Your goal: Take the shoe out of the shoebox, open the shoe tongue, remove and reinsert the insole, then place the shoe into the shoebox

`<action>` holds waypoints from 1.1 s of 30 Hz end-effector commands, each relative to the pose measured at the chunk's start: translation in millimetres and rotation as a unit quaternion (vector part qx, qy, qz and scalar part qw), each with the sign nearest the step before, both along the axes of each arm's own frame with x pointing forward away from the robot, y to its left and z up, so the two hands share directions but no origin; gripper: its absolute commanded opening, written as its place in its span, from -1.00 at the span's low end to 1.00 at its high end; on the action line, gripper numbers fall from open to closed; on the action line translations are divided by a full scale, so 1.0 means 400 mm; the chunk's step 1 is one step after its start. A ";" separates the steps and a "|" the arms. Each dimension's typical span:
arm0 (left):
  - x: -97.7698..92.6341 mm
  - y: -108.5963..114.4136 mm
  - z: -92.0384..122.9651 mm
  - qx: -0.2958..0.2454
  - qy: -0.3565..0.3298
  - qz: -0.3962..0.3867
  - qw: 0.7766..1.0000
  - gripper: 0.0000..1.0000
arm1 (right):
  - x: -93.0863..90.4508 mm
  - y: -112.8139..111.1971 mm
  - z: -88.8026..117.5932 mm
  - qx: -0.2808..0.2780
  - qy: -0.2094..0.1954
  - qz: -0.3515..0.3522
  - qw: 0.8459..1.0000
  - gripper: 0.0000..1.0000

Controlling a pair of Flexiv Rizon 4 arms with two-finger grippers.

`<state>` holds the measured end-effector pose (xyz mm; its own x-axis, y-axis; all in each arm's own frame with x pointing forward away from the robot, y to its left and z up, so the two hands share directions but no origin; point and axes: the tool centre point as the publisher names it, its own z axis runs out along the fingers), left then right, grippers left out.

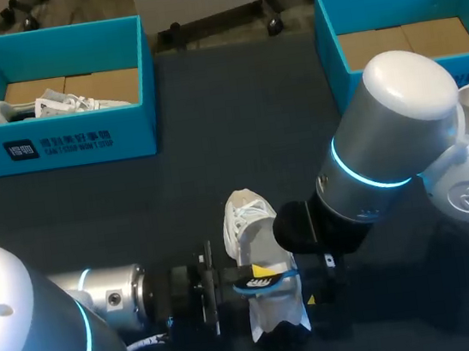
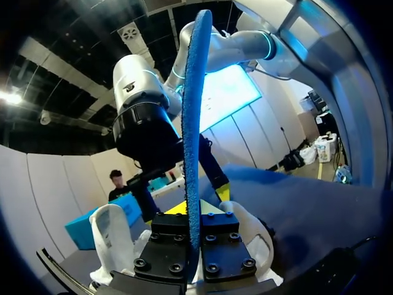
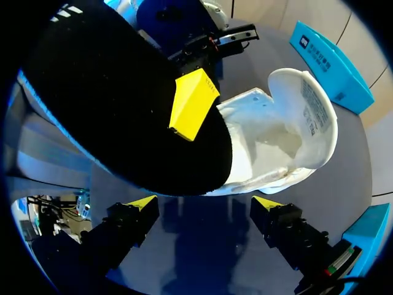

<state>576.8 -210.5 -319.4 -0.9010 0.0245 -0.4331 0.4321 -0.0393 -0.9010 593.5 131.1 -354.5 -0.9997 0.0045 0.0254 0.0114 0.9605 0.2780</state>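
At the dark worktop's [image 1: 237, 132] far-left corner a blue shoebox [image 1: 83, 143] holds a white shoe [image 1: 69, 103]; a second shoebox [image 1: 328, 33] stands far right. Near the front edge's middle lies a white laced shoe [image 1: 249, 221], tongue folded open. Over it the left gripper [image 1: 266, 272] is clamped on a black, blue-rimmed insole [image 1: 257, 284]. The right gripper [image 3: 206, 206] hovers alongside, fingers apart.

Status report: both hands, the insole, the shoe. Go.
Left hand shut on insole, held over shoe. Right hand open, empty, shoe ahead of it. Shoe on table, nothing blocking.
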 end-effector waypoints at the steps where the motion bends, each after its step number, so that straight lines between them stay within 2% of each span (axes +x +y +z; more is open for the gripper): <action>1: 0.010 -0.012 -0.018 0.009 -0.007 -0.006 1.000 -1.00 | -0.002 0.003 -0.004 0.000 -0.001 0.000 1.000 1.00; 11: 0.030 -0.023 -0.050 0.032 -0.046 0.003 0.998 -1.00 | -0.002 0.003 -0.004 0.000 -0.001 0.000 1.000 1.00; 19: 0.072 -0.026 -0.083 0.059 -0.055 0.029 0.996 -1.00 | -0.002 0.003 -0.004 0.000 -0.001 0.000 1.000 1.00; 28: 0.063 -0.012 -0.067 0.054 -0.041 0.031 0.997 -1.00 | -0.002 0.003 -0.004 0.000 -0.001 0.000 1.000 1.00; 29: 0.061 -0.010 -0.064 0.054 -0.040 0.031 0.997 -0.98 | -0.002 0.003 -0.004 0.000 -0.001 0.000 1.000 1.00; 31: 0.057 -0.006 -0.056 0.053 -0.038 0.030 0.997 -0.68 | -0.002 0.003 -0.004 0.000 -0.001 0.000 1.000 1.00; 33: 0.053 -0.003 -0.048 0.052 -0.037 0.030 0.997 -0.55 | -0.002 0.003 -0.004 0.000 -0.001 0.000 1.000 1.00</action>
